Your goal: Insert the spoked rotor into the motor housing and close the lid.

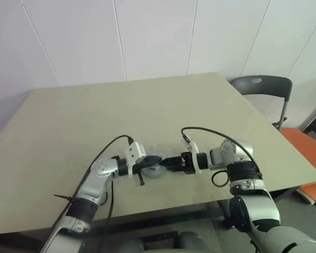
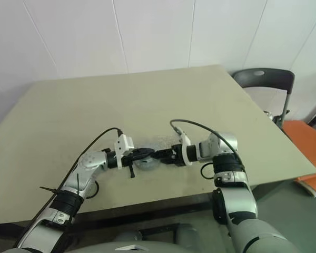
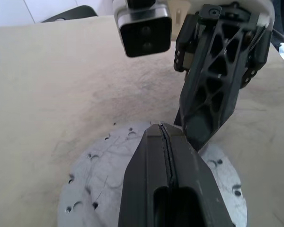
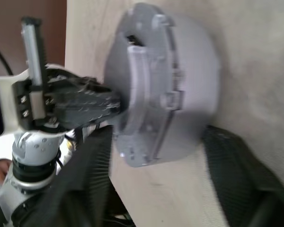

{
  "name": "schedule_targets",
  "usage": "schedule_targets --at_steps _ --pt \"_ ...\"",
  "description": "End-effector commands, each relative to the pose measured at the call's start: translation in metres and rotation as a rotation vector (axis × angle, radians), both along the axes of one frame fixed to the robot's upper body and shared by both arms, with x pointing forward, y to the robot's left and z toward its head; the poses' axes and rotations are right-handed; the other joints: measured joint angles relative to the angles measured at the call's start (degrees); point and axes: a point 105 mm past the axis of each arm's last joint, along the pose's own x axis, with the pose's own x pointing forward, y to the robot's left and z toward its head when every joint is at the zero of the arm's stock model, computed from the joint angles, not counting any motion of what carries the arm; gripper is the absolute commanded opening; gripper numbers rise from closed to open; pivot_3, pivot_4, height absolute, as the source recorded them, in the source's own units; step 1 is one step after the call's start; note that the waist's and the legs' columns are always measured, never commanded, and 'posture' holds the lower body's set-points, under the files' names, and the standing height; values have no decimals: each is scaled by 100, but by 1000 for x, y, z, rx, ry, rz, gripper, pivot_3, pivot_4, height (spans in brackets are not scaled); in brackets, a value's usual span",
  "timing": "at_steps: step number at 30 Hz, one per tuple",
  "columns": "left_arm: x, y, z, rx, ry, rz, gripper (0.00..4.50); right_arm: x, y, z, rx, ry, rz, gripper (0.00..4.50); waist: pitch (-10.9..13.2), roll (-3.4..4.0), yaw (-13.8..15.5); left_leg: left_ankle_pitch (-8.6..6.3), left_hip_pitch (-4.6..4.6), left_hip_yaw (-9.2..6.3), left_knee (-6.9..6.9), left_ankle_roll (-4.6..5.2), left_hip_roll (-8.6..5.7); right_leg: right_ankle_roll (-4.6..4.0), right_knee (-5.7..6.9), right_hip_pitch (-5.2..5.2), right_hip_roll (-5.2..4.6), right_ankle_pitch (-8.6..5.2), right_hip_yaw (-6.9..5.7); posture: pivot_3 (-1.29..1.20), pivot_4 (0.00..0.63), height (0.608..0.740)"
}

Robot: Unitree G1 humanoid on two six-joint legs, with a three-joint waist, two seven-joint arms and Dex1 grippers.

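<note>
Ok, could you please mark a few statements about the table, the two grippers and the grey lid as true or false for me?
1. The left gripper has its fingers pressed together. True.
2. The grey lid lies at the far edge of the table. False: it lies near the table's near edge, between the two grippers.
3. A dark chair stands past the table's far right corner. True.
4. The right gripper hovers over the table's far right corner, well away from the left one. False: the two grippers meet tip to tip at the lid.
</note>
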Motion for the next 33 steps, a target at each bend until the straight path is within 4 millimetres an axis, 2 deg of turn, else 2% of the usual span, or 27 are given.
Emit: schedule_targets --at_steps 1,3,4,11,13,16,21,23,28,31,33 --pt "-5 2 -19 61 64 -5 0 -5 19 10 81 10 47 1823 1 14 -24 0 2 2 2 0 0 0 1 1 0 0 2 0 0 740" --pt "-4 2 -19 60 62 -5 0 -2 17 12 82 7 36 1402 -2 23 -21 0 -2 3 7 0 0 0 3 0 -1 0 3 0 0 740" --pt "-4 2 -19 60 62 -5 0 -1 17 12 82 6 32 1351 -4 28 -16 0 3 3 7 0 -1 1 3 6 -1 0 2 0 0 740" --pt "1 5 -14 44 44 25 0 1 14 7 44 -10 30 1339 0 39 -18 0 19 3 7 0 -1 3 8 16 -1 -2 1 0 0 740" --pt "14 7 2 -62 44 105 0 1 13 2 30 -9 23 1339 0 39 -16 0 19 4 8 0 -1 3 8 16 -1 -1 1 0 0 740" --pt "35 20 39 -285 69 234 0 1 11 -5 17 -3 9 1339 3 35 -26 0 16 3 12 0 -1 3 10 15 -1 -1 1 0 0 740" --pt "46 51 75 -451 116 380 0 -1 12 -5 31 -9 12 1339 3 35 -43 1 -19 1 10 0 5 2 14 -21 5 0 1 0 0 740" --pt "45 61 80 -481 149 427 0 -1 13 -3 42 -10 7 1339 3 35 -48 2 -25 2 9 -1 6 -1 13 -27 5 2 3 0 0 740" --pt "32 95 77 -682 365 556 0 -3 17 8 149 3 -3 1339 4 35 -70 1 -26 6 6 -1 4 -12 8 -27 3 9 6 0 0 740" --pt "20 117 49 -675 473 691 0 0 23 24 257 3 -23 1339 9 34 -78 1 -29 3 8 -1 4 -6 10 -31 4 5 5 0 0 740" --pt "11 122 36 -637 507 738 0 4 25 33 318 1 -46 1339 16 36 -65 1 -30 4 7 -2 4 -6 10 -32 4 5 5 0 0 740"
